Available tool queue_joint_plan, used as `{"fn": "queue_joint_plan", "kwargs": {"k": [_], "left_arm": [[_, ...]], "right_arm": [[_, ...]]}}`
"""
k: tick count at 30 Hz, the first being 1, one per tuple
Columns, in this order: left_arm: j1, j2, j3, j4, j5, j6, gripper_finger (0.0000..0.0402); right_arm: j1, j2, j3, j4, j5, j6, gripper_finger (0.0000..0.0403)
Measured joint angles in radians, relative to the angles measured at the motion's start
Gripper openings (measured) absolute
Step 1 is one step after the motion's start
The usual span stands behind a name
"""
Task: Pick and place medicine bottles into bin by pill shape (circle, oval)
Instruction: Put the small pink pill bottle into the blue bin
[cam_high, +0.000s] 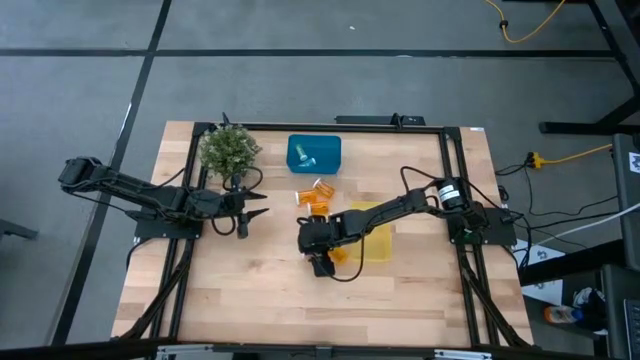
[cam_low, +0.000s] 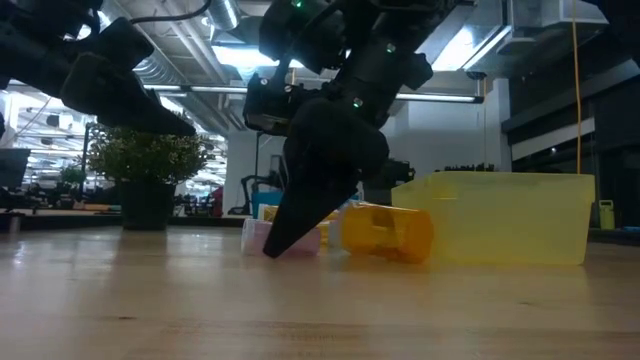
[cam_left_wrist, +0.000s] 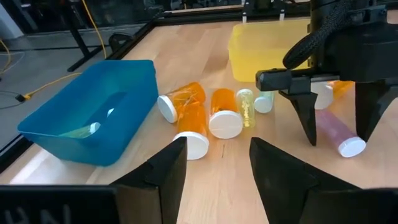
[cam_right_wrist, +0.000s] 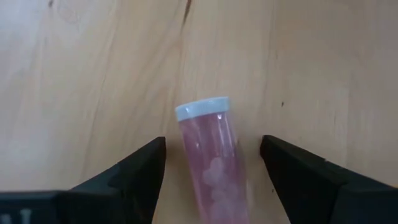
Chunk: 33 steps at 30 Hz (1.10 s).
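Note:
A pink bottle (cam_right_wrist: 211, 162) with a white cap (cam_right_wrist: 202, 107) lies on its side on the wooden table. My right gripper (cam_right_wrist: 212, 143) is open and points down, one finger on either side of the bottle without touching it; it also shows in the left wrist view (cam_left_wrist: 336, 140) and the high view (cam_high: 322, 264). Several orange bottles with white caps (cam_left_wrist: 199, 115) and a pale teal one (cam_left_wrist: 264, 101) lie between the blue bin (cam_high: 314, 152) and the yellow bin (cam_high: 372, 240). My left gripper (cam_high: 243, 212) is open and empty, above the table's left side.
A small bottle (cam_high: 305, 157) lies in the blue bin. An orange bottle (cam_low: 385, 232) lies next to my right gripper, in front of the yellow bin (cam_low: 500, 215). A potted plant (cam_high: 229, 150) stands at the far left, close to my left gripper.

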Motion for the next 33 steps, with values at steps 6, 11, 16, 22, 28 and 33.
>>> {"fn": "queue_joint_plan", "kwargs": {"k": [6,11,16,22,28,33], "left_arm": [[0.000,0.000,0.000,-0.018,0.021,0.041,0.0169],[0.000,0.000,0.000,-0.037,0.027,0.042,0.0169],[0.000,0.000,0.000,-0.047,0.027,0.050,0.0169],[0.000,0.000,0.000,-0.047,0.027,0.051,0.0169],[0.000,0.000,0.000,-0.047,0.026,0.076,0.0169],[0.000,0.000,0.000,-0.046,0.026,0.077,0.0169]], "right_arm": [[-0.001,0.001,0.000,0.002,0.010,0.002,0.0224],[-0.001,0.001,-0.002,0.021,0.054,0.057,0.0162],[-0.003,0.005,-0.004,0.111,0.169,0.058,0.0105],[-0.007,0.005,0.024,0.309,0.436,0.014,0.0093],[-0.062,0.004,0.151,0.249,0.724,-0.055,0.0096],[-0.154,0.002,0.214,0.200,0.757,-0.029,0.0096]]}}
